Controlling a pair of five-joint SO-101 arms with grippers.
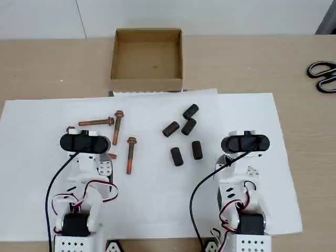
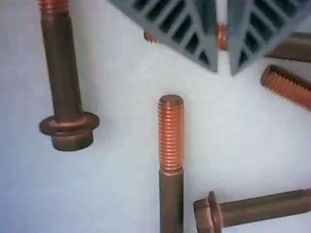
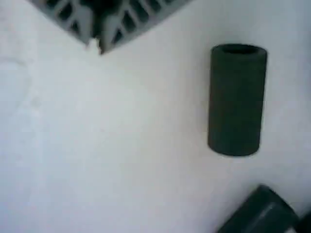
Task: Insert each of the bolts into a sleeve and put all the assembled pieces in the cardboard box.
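Note:
Several copper bolts lie on the white paper (image 1: 147, 210) at the left, among them one (image 1: 96, 122) lying crosswise, one (image 1: 117, 127) beside it and one (image 1: 130, 155) nearer the front. Several black sleeves (image 1: 176, 156) are scattered mid-right. The cardboard box (image 1: 181, 58) stands open at the back. My left arm (image 1: 84, 143) hovers over the bolts. In its wrist view the left gripper (image 2: 223, 68) is shut just above the paper, with bolts (image 2: 171, 160) (image 2: 68, 97) around it. My right gripper (image 3: 95, 46) is shut over bare paper beside a sleeve (image 3: 237, 99).
Scissors (image 1: 321, 75) lie on the wooden table (image 1: 52, 68) at the far right. My right arm (image 1: 245, 143) stands just right of the sleeves. Another sleeve (image 3: 257, 211) lies at the edge of the right wrist view.

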